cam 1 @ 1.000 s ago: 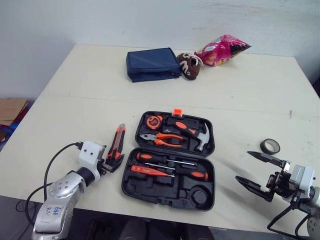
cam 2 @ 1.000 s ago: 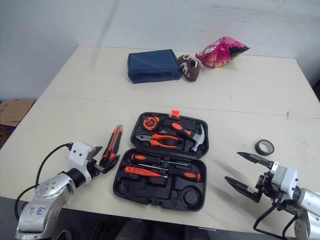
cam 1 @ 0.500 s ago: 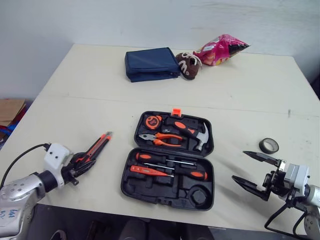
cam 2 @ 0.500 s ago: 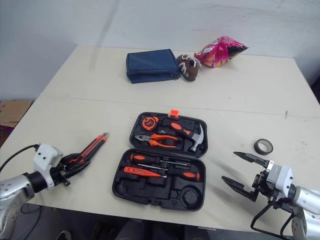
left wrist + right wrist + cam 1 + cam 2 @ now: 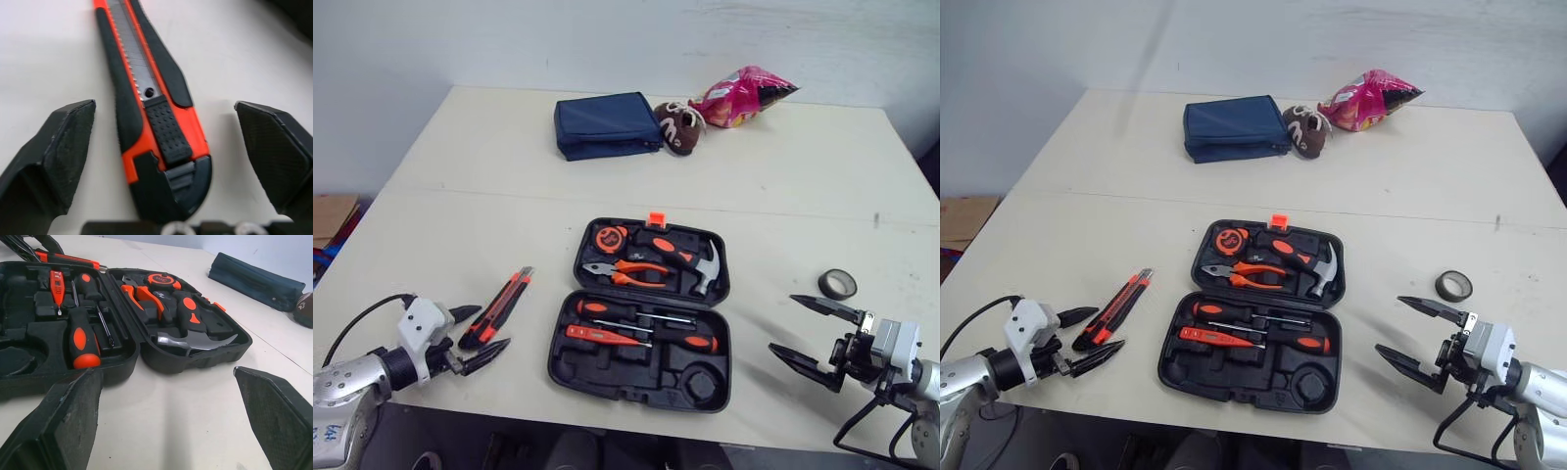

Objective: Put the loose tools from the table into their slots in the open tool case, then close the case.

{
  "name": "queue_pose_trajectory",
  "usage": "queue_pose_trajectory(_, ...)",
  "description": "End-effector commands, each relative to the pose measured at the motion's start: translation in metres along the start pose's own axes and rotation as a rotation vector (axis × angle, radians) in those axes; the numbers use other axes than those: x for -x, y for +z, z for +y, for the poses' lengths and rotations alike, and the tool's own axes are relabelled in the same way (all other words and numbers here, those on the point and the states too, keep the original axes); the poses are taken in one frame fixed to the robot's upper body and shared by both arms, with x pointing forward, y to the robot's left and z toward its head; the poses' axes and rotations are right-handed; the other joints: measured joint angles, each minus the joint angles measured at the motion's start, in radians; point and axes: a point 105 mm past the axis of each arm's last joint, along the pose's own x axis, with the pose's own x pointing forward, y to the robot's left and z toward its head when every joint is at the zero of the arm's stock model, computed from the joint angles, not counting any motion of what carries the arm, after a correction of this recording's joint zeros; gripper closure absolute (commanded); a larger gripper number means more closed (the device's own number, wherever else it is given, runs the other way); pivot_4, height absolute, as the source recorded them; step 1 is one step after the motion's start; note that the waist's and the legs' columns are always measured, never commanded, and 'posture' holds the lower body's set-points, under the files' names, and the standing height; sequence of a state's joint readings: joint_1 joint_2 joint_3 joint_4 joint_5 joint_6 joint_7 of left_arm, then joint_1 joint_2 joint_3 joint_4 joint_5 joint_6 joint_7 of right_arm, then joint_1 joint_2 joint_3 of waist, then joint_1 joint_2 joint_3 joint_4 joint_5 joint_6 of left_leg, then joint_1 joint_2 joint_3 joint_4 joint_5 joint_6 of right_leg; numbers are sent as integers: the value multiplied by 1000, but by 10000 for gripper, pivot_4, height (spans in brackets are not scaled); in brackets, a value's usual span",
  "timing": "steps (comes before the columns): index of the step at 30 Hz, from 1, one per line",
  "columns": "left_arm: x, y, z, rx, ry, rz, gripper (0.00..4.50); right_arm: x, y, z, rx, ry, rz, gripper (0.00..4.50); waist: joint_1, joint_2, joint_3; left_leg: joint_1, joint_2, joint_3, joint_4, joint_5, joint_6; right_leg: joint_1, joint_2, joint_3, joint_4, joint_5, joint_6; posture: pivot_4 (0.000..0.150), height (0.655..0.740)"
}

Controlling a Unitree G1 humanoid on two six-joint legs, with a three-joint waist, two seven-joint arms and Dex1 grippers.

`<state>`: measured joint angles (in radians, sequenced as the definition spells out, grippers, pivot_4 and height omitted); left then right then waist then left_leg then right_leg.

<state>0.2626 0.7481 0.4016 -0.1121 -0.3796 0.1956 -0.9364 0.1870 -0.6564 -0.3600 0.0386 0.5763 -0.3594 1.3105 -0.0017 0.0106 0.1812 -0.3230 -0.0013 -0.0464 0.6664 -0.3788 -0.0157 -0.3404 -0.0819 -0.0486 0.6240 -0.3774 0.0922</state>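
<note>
Bare table (image 5: 480, 206) at 9 and 3 o'clock of the tool case (image 5: 626, 369), utility knife (image 5: 499, 304) lying in the 9 o'clock lane, tape roll (image 5: 838, 284) at 3 o'clock, blue pouch (image 5: 607, 124), brown shoe (image 5: 677, 127), snack bag (image 5: 744, 95) clustered at 12 o'clock

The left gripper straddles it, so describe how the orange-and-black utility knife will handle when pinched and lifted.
The utility knife looks rigid, so it likely lifts without flexing. Its flat-sided body should not roll. The left gripper straddles its rear end, so the long front may droop.
</note>
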Motion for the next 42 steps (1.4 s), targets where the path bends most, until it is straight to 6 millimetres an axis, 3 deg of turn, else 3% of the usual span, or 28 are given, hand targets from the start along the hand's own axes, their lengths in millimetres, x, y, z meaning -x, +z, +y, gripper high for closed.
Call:
queue_pose_trajectory(1, 17, 22, 17, -13, 56, -11, 377, 4, 10, -3, 28, -16, -26, 0, 0, -1, 0, 0, 0, 0, 0, 0, 0, 0, 0, 0, 0, 0, 0, 1500, 7400)
queue_pose_trajectory(6, 1, 35, 27, 151, 137, 41, 377, 4, 7, 1, 20, -10, -31, 0, 7, 1, 1, 0, -1, 0, 0, 0, 1, 1, -2, 0, 0, 0, 0, 1500, 7400)
queue_pose_trajectory(12, -18, 40, 20, 221, 119, 132, 377, 1, 10, 4, 29, 2, -63, 0, -5, 2, 2, -1, -1, 0, 0, 0, 1, 0, -1, 1, 0, 0, 0, 1500, 7400)
queue_pose_trajectory(18, -26, 26, 25, 214, 184, 236, 377, -5, 15, 7, 37, 22, -97, 0, 0, 2, 2, 0, -1, 0, 0, 0, 0, -1, 0, 1, 2, 0, 0, 1500, 7400)
queue_pose_trajectory(21, -28, 21, 26, 222, 205, 250, 377, -13, 27, 9, 49, 32, -151, 0, 1, 3, 2, 0, -1, 0, 0, 0, 0, 0, 0, 1, 2, 0, 0, 1500, 7400)
queue_pose_trajectory(25, -40, 14, 7, 234, 116, 285, 377, -36, 57, 22, 40, 99, -283, 0, 1, 7, 0, 1, -1, 0, 0, 1, -1, 0, 0, 1, 3, 0, 0, 1500, 7400)
queue_pose_trajectory(30, -39, 7, 2, 226, 117, 346, 377, -50, 74, 34, 49, 172, -333, 0, 4, 9, -1, 1, -1, 0, 0, 1, -1, 0, -1, 1, 2, 0, 0, 1500, 7400)
queue_pose_trajectory(33, -39, 7, -3, 231, 91, 354, 9183, -52, 77, 35, 54, 175, -338, 0, 4, 9, -1, 1, -1, 0, -1, 1, 0, 0, -1, 1, 1, 0, 0, 1500, 7400)
queue_pose_trajectory(38, -38, 13, 2, 213, 103, 341, 29891, -53, 76, 35, 61, 193, -322, 0, 3, 9, -1, 1, -1, 0, -1, 1, 0, 0, -1, 1, 1, 0, 0, 1500, 7400)
queue_pose_trajectory(42, -35, 36, 8, 139, 60, 250, 30418, -53, 75, 33, 73, 196, -300, 0, 2, 9, -1, 0, -1, 0, -1, 1, 0, 0, -1, 1, 1, 0, 0, 1500, 7400)
